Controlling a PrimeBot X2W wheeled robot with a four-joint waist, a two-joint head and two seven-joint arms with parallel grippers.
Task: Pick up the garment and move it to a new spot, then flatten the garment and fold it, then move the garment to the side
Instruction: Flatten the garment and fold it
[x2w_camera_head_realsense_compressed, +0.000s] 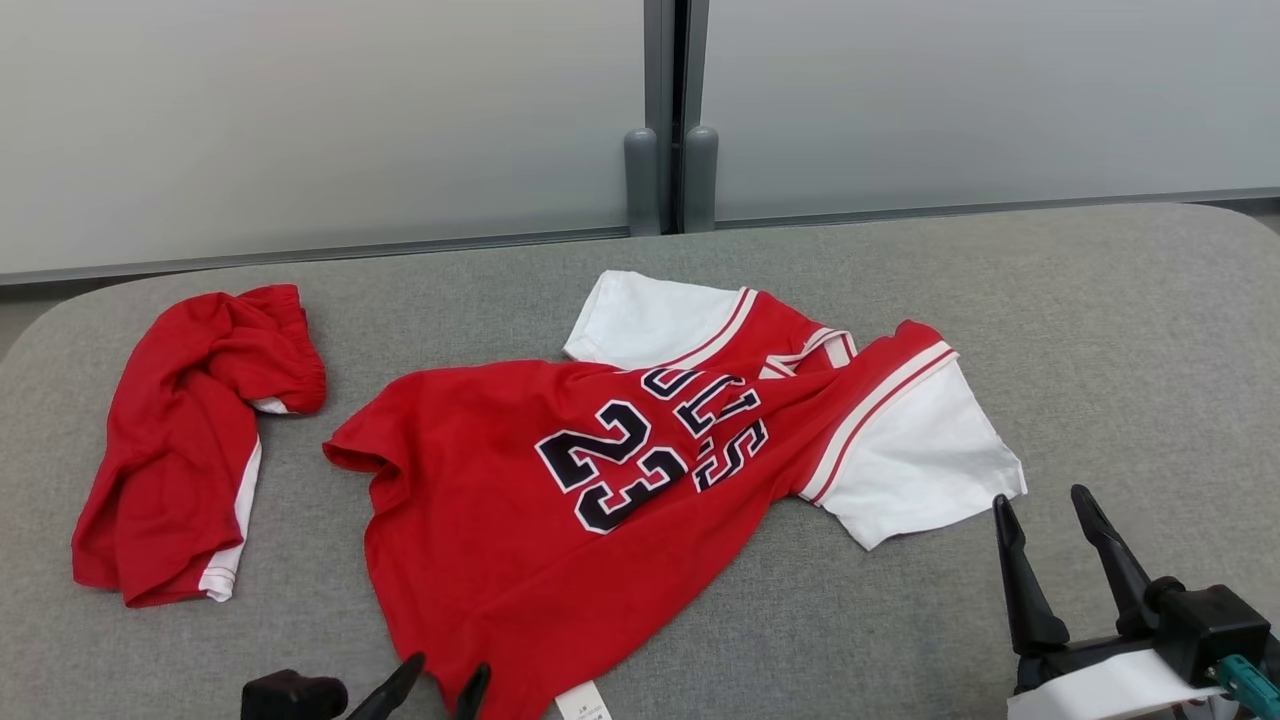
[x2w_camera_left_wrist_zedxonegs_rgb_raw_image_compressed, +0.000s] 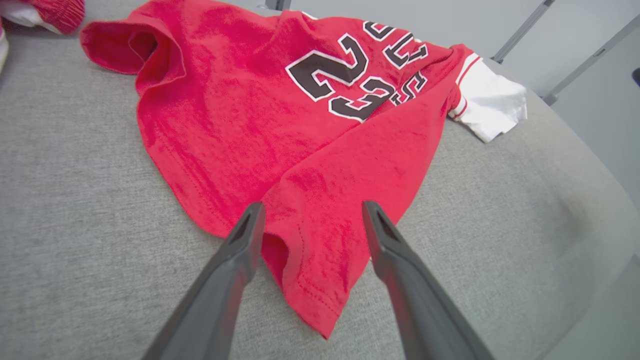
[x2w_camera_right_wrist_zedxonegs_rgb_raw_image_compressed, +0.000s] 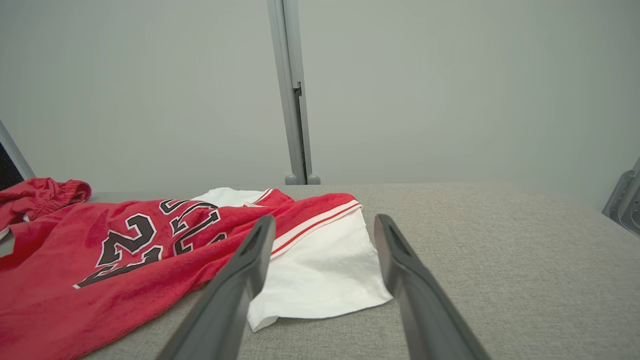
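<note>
My left claw (x2w_camera_left_wrist_zedxonegs_rgb_raw_image_compressed: 312, 205) has its two dark fingers spread wide with nothing in them, low over the near hem corner of the red cotton jersey shirt (x2w_camera_left_wrist_zedxonegs_rgb_raw_image_compressed: 225, 125), the one with white short sleeves and a black 23 on the chest. That corner lies rumpled right between my fingertips. The shirt sprawls askew in the middle of the grey fabric-padded table (x2w_camera_head_realsense_compressed: 1100, 330), collar away from me, creased across the chest and with its other hem corner curled over, so I judge flattening to be the step in hand. To do it well I should come down and pinch both layers of this corner close to the stitched edge, not the top layer alone, then draw it toward me so the wrinkles run out. My right claw (x2w_camera_head_realsense_compressed: 1040, 497) is open too, just beside the white sleeve (x2w_camera_right_wrist_zedxonegs_rgb_raw_image_compressed: 320, 280); it could take that sleeve's edge to give me something to pull against. Off to my left, apart from the shirt, lie crumpled red shorts with a white side stripe (x2w_camera_head_realsense_compressed: 180, 440), which a wide sweep could drag. Behind the table stand pale frosted wall panels (x2w_camera_head_realsense_compressed: 300, 120) and a grey post (x2w_camera_head_realsense_compressed: 668, 100).
</note>
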